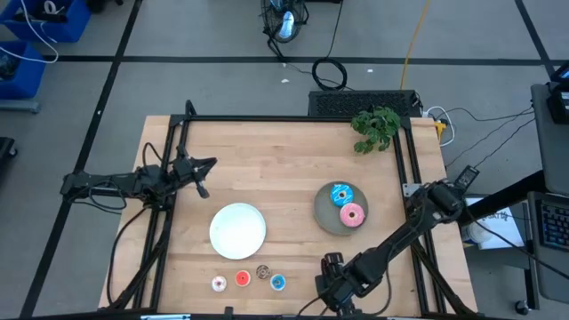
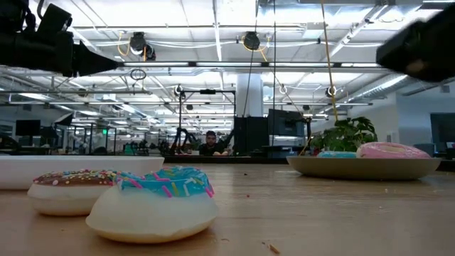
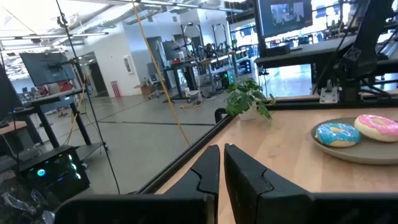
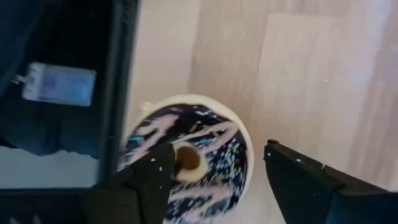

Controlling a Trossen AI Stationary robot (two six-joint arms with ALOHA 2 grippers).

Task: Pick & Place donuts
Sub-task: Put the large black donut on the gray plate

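In the right wrist view, my right gripper [image 4: 217, 155] is open over the dark brown sprinkled donut [image 4: 205, 134], which lies flat on the table by the near edge. One finger [image 4: 155, 177] is over the donut's hole and the other [image 4: 292, 174] is outside its rim. In the high view the right gripper [image 1: 331, 286] hides this donut. The blue donut [image 1: 340, 193] and the pink donut [image 1: 352, 214] lie on the grey plate [image 1: 322, 212]. The tiny pale pink [image 1: 219, 283], red [image 1: 242, 279], brown [image 1: 262, 272] and blue [image 1: 278, 283] donuts lie near the table's front edge. My left gripper [image 1: 203, 169] is shut and waits over the table's left side. My right gripper comes at the dark brown donut from above with its fingers pointing down. I cannot tell whether either finger touches it.
A white plate [image 1: 237, 229] lies left of centre, just beyond the tiny donuts. A green plant [image 1: 375, 127] stands at the far right corner. A black frame rail [image 1: 293, 118] runs along the far edge. Bare wood lies between the plates and the far rail.
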